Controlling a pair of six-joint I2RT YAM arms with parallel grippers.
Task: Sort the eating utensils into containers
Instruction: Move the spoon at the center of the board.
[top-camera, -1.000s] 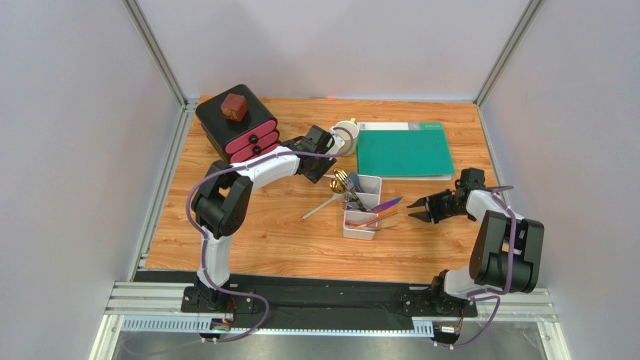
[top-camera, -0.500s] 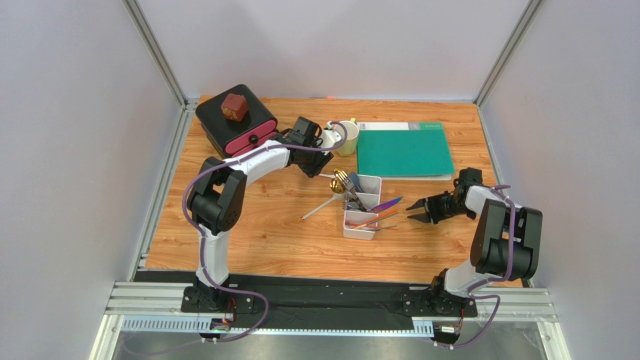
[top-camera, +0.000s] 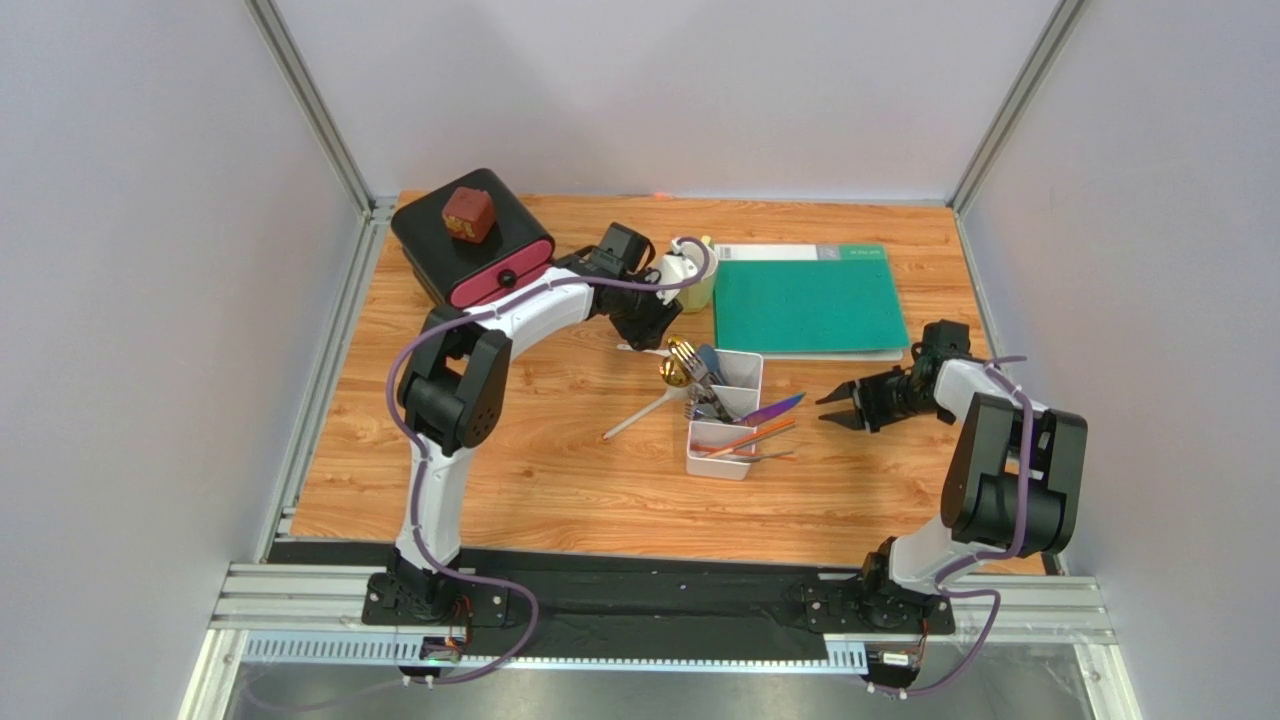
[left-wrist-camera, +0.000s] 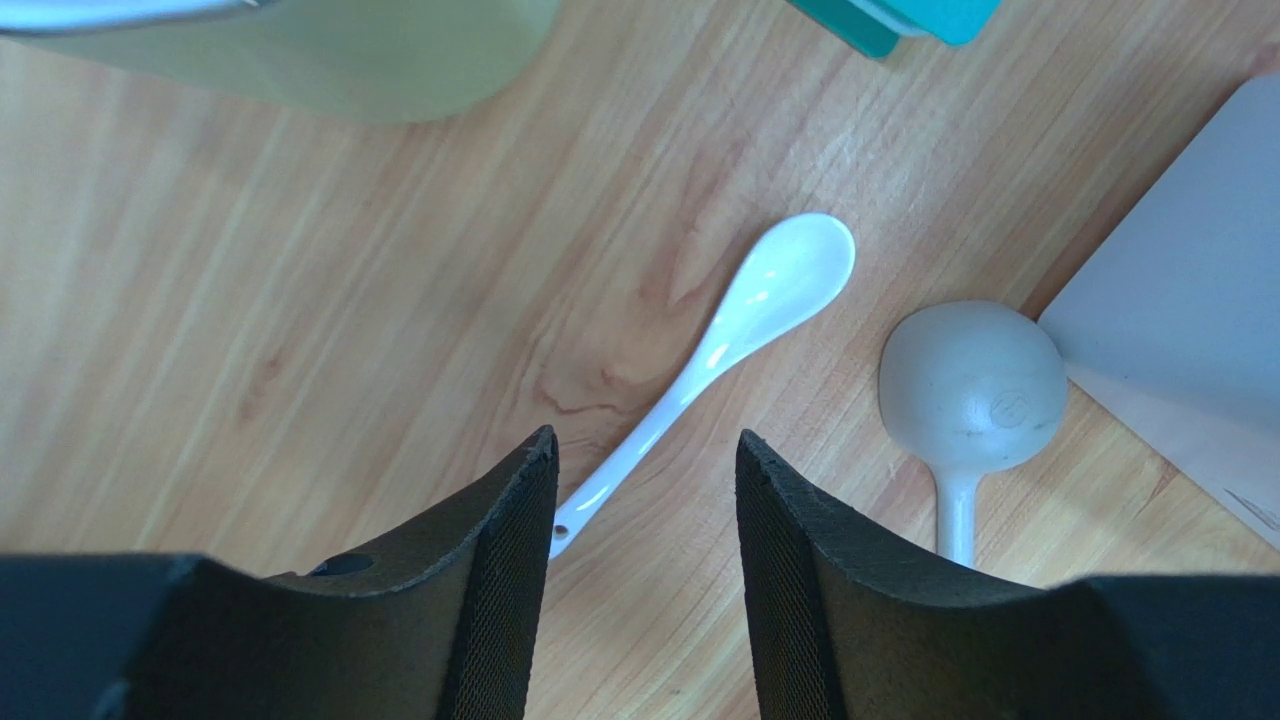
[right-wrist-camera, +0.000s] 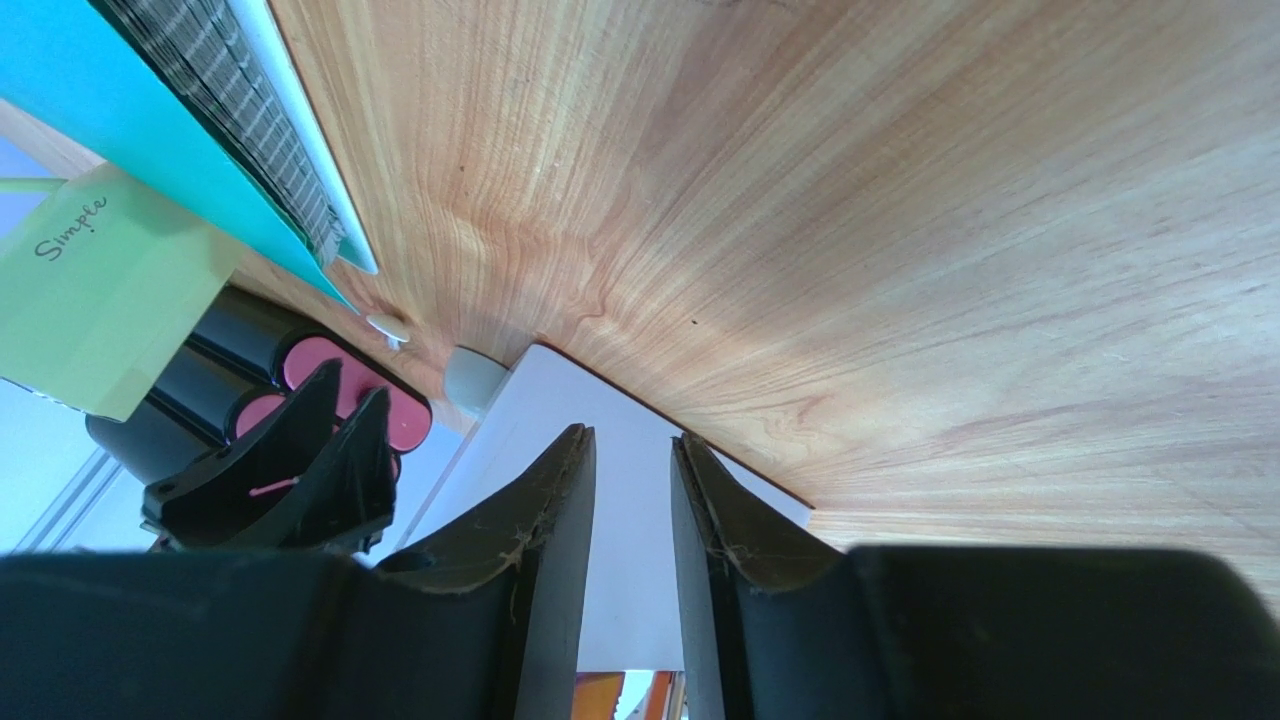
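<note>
Left gripper (left-wrist-camera: 646, 495) spread and empty, the handle tip of the white spoon (left-wrist-camera: 751, 308) between its fingers, long axis slanting away up-right to the bowl; right gripper (right-wrist-camera: 631, 465), narrowly parted, empty, faces the white tray (top-camera: 718, 468), farther off

Counted from the top view: two arms, the left arm (top-camera: 519, 318) and the right arm (top-camera: 999, 450); two grippers, the left gripper (left-wrist-camera: 643, 473) and the right gripper (right-wrist-camera: 631, 465), with two fingers on each. One white divided tray (top-camera: 718, 470); one black box (top-camera: 436, 248) with at least two pink drawer fronts (right-wrist-camera: 323, 365); one brown block (top-camera: 469, 213); one green folder (top-camera: 809, 300); one pale cup (top-camera: 699, 288). In the left wrist view, two pale spoons: a glossy white spoon (left-wrist-camera: 751, 308) and a matte round-bowled spoon (left-wrist-camera: 972, 387). At the tray: one purple utensil (top-camera: 774, 408), one gold cluster (top-camera: 684, 357), and orange-brown sticks (top-camera: 747, 438), pieces in these last two too small to count.
</note>
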